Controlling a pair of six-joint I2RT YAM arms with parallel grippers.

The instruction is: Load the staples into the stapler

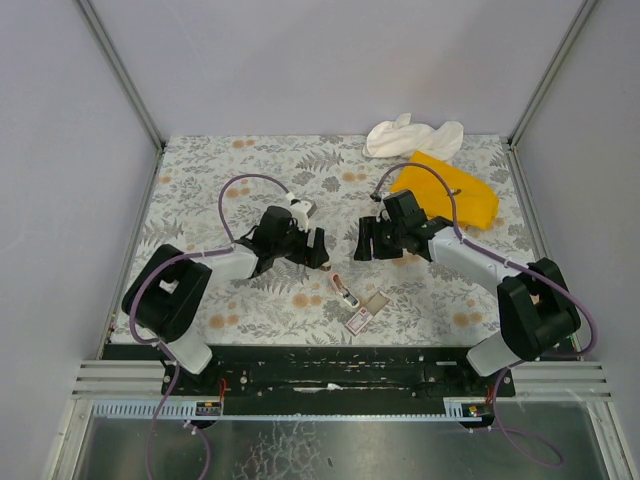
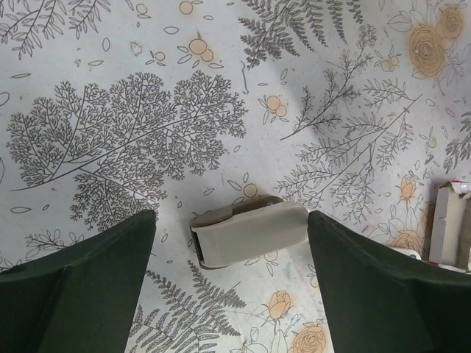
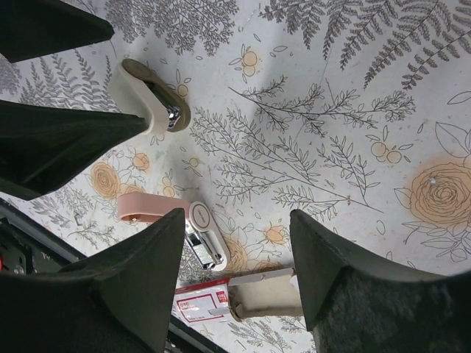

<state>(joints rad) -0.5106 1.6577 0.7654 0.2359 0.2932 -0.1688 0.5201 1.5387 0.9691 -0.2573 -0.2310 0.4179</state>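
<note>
Pink-boxed staples [image 1: 358,321] lie on the table [image 1: 200,180] just beside the pink stapler [image 1: 344,290], apparently staged within reach of both arms, while left gripper [image 1: 318,255] and right gripper [image 1: 362,240] hover released, grasping nothing, the left straddling a beige casing [image 2: 250,234] without contact.

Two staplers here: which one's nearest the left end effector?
The beige plastic stapler, lying between the left end effector's open fingers; the pink plastic stapler lies farther off.
</note>
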